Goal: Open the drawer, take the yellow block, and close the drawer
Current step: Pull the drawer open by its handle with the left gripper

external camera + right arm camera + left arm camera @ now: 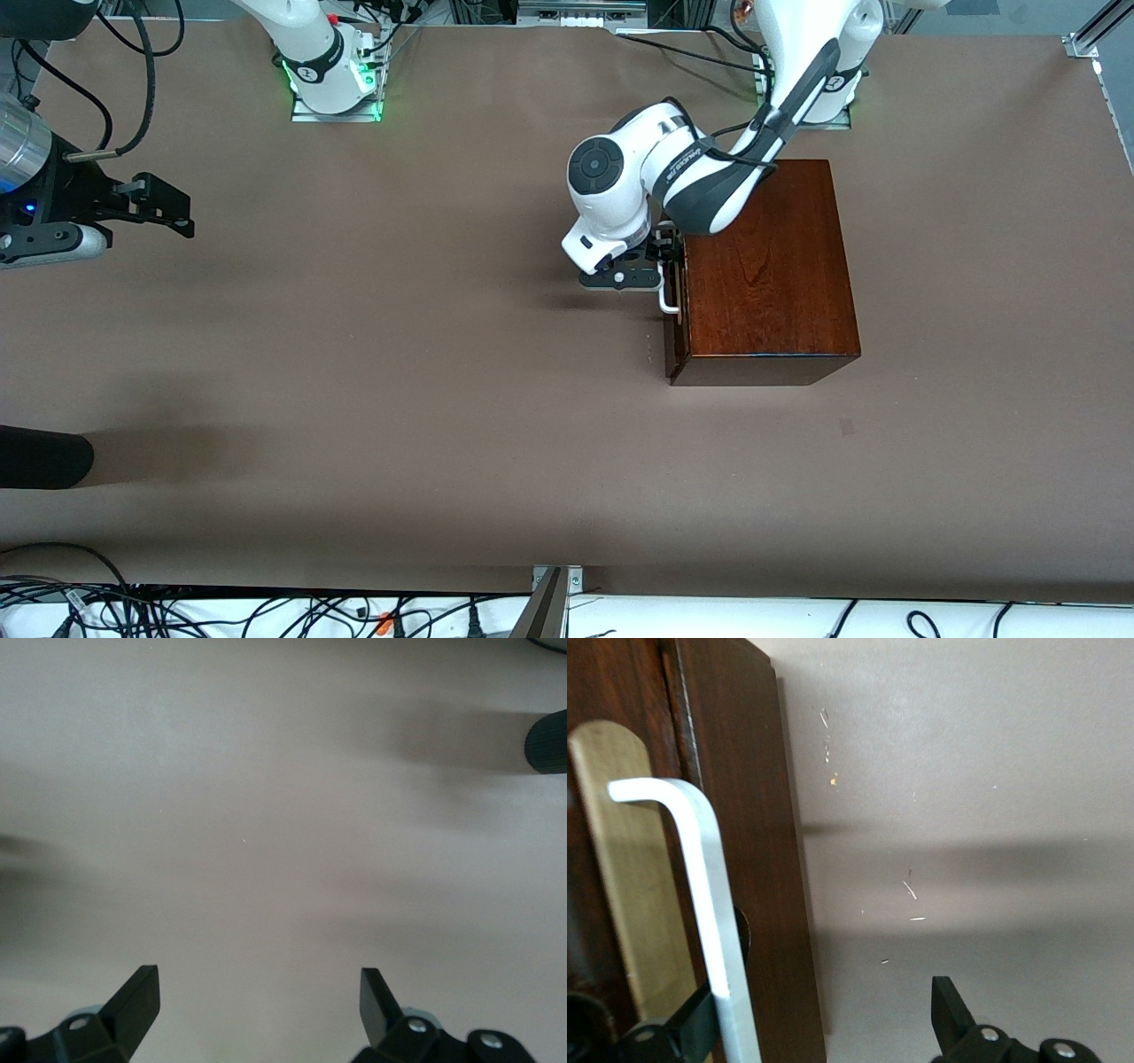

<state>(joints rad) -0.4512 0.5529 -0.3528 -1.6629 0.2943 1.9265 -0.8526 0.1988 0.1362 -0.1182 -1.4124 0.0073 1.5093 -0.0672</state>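
**Left claw spread around the drawer handle, right arm waiting**

While the right arm waits at its own end of the table, the left arm reaches from its base down to the front of a glossy reddish-brown wooden box (769, 270). Seen from the front camera, the box sits on a brown table (399, 399), toward the left arm's end. Its drawer (673, 328) looks shut or very nearly shut, the dark front lying close against the box body. A white bar handle (668, 301) sticks out from that front. The left gripper (666, 255) is at the handle's upper part, with the bulky white wrist above it. The right gripper (168, 208) hangs over bare table, well apart from the box, its fingers spread. No yellow block shows in this view.

From the left wrist camera, the white handle (709, 904) runs as a bent bar across the dark drawer front (744, 815), with a pale wood recess beneath it. The left gripper (824, 1028) is spread wide: one black fingertip (691, 1023) sits just beside the bar on the drawer side, the other on the table side, so the bar lies between them without being pinched. Whether the nearer fingertip touches the bar cannot be told.

From the right wrist camera, the right gripper (260, 1005) shows two black fingertips (137, 997) held well apart over plain table surface, with nothing between them.
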